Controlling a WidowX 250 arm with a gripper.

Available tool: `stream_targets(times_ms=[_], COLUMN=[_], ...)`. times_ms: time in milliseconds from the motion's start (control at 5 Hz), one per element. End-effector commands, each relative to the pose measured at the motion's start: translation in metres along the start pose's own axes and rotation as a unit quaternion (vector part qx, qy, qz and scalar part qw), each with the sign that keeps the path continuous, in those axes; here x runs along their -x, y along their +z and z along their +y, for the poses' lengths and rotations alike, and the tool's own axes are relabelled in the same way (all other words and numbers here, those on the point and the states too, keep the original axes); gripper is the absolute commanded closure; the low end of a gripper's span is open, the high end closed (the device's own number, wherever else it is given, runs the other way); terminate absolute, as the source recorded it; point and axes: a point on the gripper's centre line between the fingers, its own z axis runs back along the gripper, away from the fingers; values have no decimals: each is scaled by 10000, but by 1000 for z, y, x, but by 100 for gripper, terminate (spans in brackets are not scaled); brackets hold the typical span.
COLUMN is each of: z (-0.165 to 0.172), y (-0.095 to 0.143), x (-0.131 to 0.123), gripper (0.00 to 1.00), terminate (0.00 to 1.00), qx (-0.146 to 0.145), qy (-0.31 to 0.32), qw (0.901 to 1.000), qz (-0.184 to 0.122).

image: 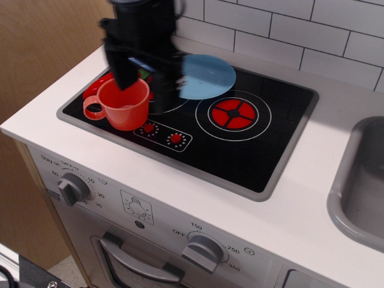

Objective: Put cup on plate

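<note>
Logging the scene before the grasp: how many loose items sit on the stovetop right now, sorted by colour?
Red or red-orange: 2, the red-orange plastic mug with loop handle and a glossy red chili pepper, mostly hidden behind the arm.
Light blue: 1, the flat round light-blue plastic plate.
Total: 3 in view.

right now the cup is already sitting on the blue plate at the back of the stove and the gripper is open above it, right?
Not quite. The cup is not on the plate; it stands on the black stovetop at the front left, apart from the plate, which lies bare farther back. The observation.image view shows this. The rest holds: the gripper is open above the cup.
</note>
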Motion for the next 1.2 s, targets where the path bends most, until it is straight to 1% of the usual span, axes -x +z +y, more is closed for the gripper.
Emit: stream_targets(times_ms=[0, 200, 400, 600, 800, 1000], z=[50, 70, 87, 97, 93, 88], y=[13, 14, 9, -3, -18, -26], x=[12, 21, 24, 21, 22, 24], gripper=[0, 0, 0, 0, 0, 0], terminate=[0, 0, 0, 0, 0, 0], qx=[-141, 12, -30, 106, 138, 208], qy=[-383, -633, -818, -1140, -1527, -1629], qw=[9990, 9980, 9966, 9933, 9881, 9862], qz=[-162, 14, -44, 172, -151, -218])
